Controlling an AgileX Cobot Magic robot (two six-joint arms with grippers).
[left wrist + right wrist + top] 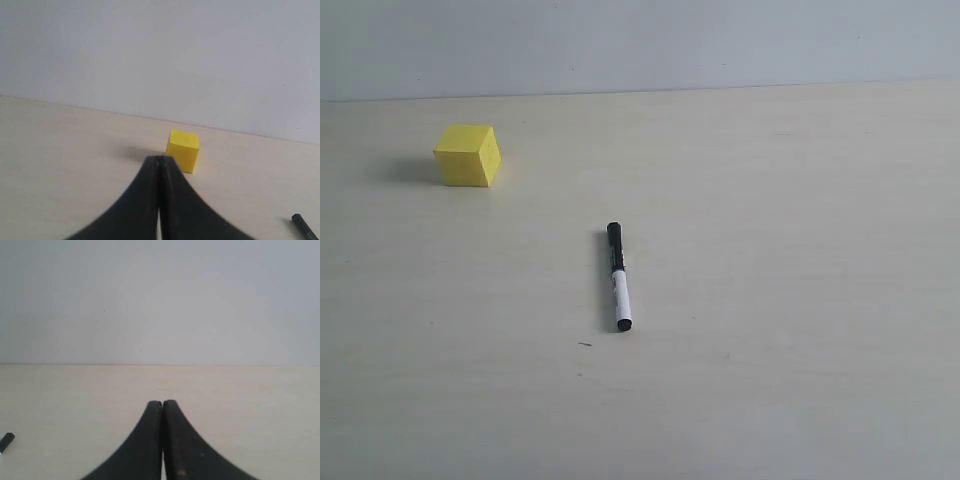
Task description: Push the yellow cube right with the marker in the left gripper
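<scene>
Marker flat, axis front-to-back, cap farthest

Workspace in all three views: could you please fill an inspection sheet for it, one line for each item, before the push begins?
Surface: pale table, flat, bare over most of its area.
Job's things: marker lies flat on the table, not held; yellow cube sits apart from it, to the left and further back in the exterior view.
Clutter: only a tiny dark speck near the marker.
Grippers: left gripper shut and empty, pointing toward the cube; right gripper shut and empty.
Cables: nothing seen.
Surroundings: plain light wall behind the table.
</scene>
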